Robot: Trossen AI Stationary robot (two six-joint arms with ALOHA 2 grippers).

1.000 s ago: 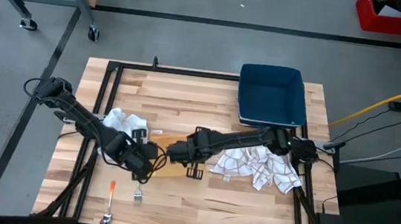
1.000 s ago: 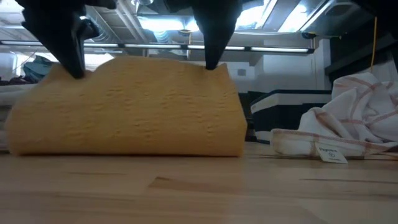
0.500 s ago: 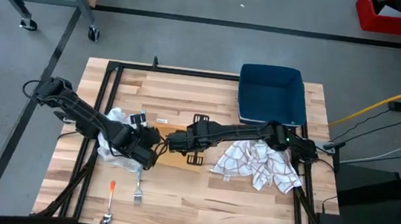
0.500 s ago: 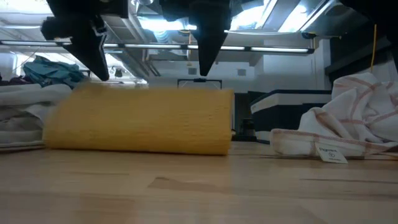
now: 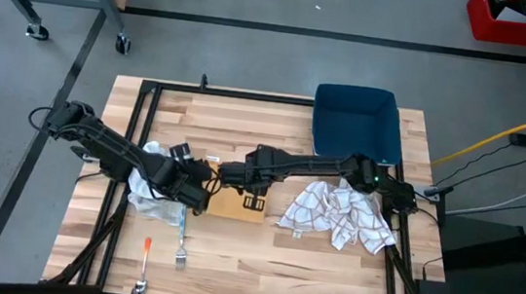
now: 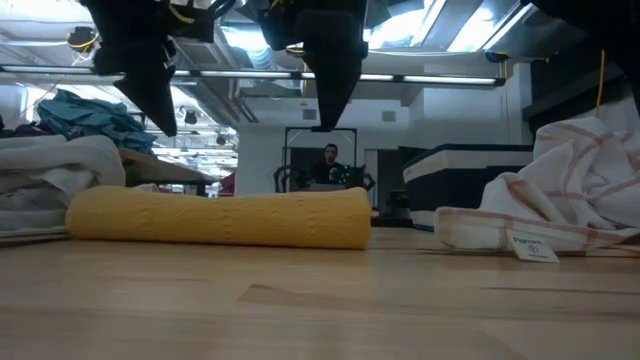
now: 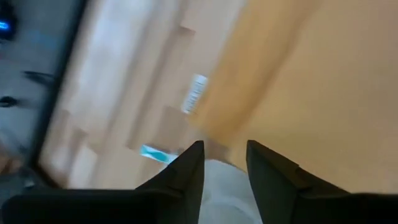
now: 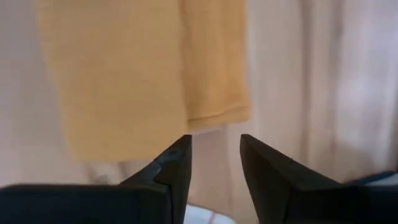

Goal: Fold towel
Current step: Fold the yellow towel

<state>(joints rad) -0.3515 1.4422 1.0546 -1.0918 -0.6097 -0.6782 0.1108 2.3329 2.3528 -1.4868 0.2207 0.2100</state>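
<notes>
The yellow towel (image 5: 237, 203) lies folded and flat on the tabletop (image 5: 274, 134), a little toward the near edge from the middle and left of centre. In the low view it (image 6: 220, 216) shows as a low, rounded roll resting on the wood, with nothing gripping it.

The left tool (image 5: 202, 182) hangs over the towel's left end, its arm reaching in from the left edge of the tabletop. In the left wrist view its two dark fingers (image 7: 186, 171) stand a narrow gap apart with nothing between them, above the yellow cloth and the bare wood beside it. The right tool (image 5: 224, 174) hangs over the towel's far edge, just beside the left tool, at the end of an arm stretched across from the right side. In the right wrist view its fingers (image 8: 174, 165) are likewise parted by a small gap and empty, just off the towel's (image 8: 143, 74) edge.

A crumpled white cloth (image 5: 153, 165) lies under the left arm near the left edge. A white patterned towel (image 5: 339, 219) is heaped toward the right edge, and a blue bin (image 5: 355, 125) sits at the far right corner. A fork (image 5: 182, 248) and an orange-handled tool (image 5: 144, 262) lie by the near edge
</notes>
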